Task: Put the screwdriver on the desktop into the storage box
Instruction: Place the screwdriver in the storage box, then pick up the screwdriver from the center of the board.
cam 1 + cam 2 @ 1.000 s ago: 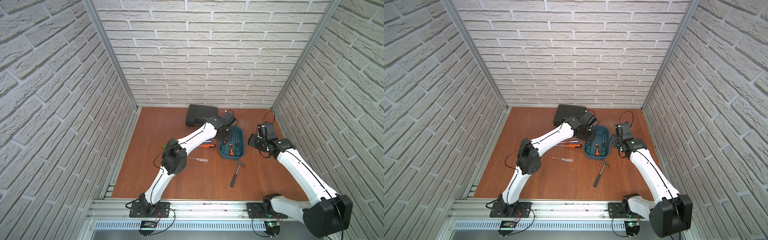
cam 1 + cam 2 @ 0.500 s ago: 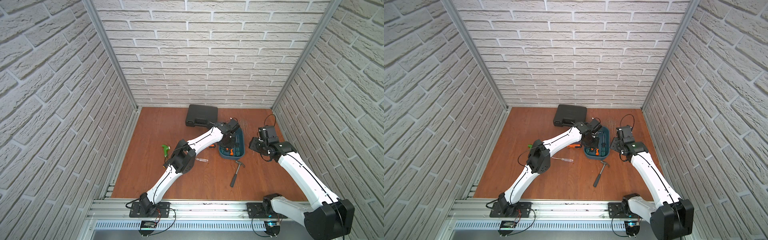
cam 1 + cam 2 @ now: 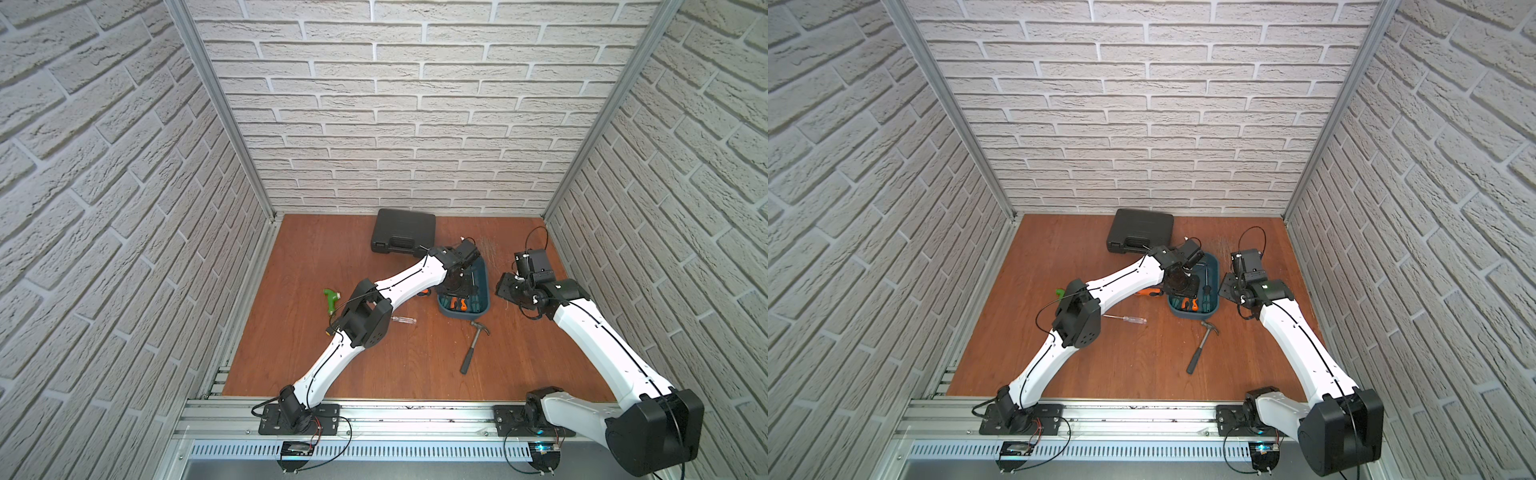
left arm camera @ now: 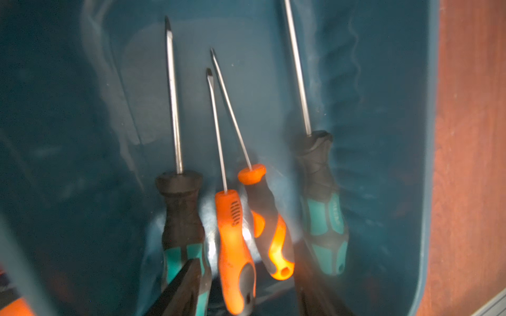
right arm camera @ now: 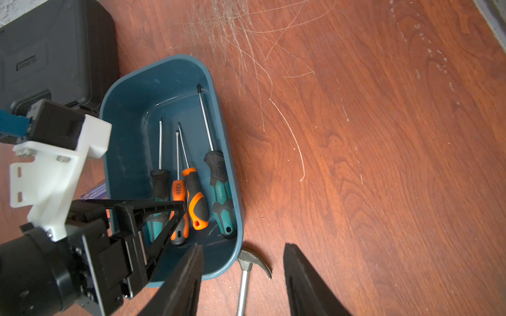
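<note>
While left tool [image 4: 246, 257] is spreading open inside storage box [image 5: 131, 90], drop is finishing; clear-handled screwdriver [image 3: 1127, 319] is waiting mid-frame on surface [image 3: 1142, 374]; right tool [image 5: 242, 246] idling open.

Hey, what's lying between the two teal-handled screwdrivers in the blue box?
An orange screwdriver and an orange-and-black screwdriver, side by side on the floor of the box. The left wrist view shows it best.

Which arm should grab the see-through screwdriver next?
Right, probably. The screwdriver lies beside the left arm, but the left gripper is open over the box. The right gripper sits across the box.
</note>
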{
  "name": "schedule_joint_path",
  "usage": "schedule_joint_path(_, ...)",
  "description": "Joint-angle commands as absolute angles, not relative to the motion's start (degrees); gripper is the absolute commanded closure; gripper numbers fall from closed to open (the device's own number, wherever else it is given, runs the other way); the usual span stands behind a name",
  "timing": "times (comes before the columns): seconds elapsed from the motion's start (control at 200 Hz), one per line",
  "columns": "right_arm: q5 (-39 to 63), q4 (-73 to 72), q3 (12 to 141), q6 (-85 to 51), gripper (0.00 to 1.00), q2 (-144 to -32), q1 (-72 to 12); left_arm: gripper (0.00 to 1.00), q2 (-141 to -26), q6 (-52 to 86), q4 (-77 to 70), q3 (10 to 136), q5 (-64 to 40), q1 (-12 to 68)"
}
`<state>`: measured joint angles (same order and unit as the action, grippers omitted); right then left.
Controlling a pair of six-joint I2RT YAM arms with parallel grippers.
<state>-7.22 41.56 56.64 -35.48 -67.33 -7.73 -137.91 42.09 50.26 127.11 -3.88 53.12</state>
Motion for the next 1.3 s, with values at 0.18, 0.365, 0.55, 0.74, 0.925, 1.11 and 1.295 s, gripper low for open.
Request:
schedule_joint_path(0.18, 0.7, 37.4, 60.2, -30.1, 0.50, -69.9, -11.0, 0.41, -110.5, 44.3, 26.4, 100.0, 8.2, 51.2)
schedule_joint_path(0.365, 4.3, 35.5, 64.4, -21.8, 0.52, -75.2, -20.5, 0.41, -94.6, 52.0, 13.2, 77.4, 12.1, 44.5)
schedule_joint_path(0.55, 10.7, 35.2, 69.3, -11.6, 0.52, -83.9, -29.8, 0.41, -81.0, 60.4, 12.3, 61.1, 20.1, 40.2)
schedule_joint_path(0.74, 15.0, 42.1, 77.2, -2.6, 0.52, -96.2, -37.7, 0.41, -69.8, 70.3, 19.6, 51.2, 32.1, 38.1)
schedule_joint_path(0.925, 15.6, 43.6, 82.1, 2.0, 0.51, -105.8, -40.8, 0.42, -60.9, 78.7, 23.4, 44.1, 38.2, 36.7)
schedule_joint_path(1.11, 9.8, 45.0, 86.0, 8.8, 0.50, -111.6, -42.8, 0.41, -55.7, 84.0, 26.6, 39.8, 40.7, 36.1)
schedule_joint_path(1.295, 4.4, 47.7, 88.7, 16.0, 0.51, -116.1, -44.0, 0.41, -53.4, 86.6, 28.1, 37.8, 41.6, 35.9)
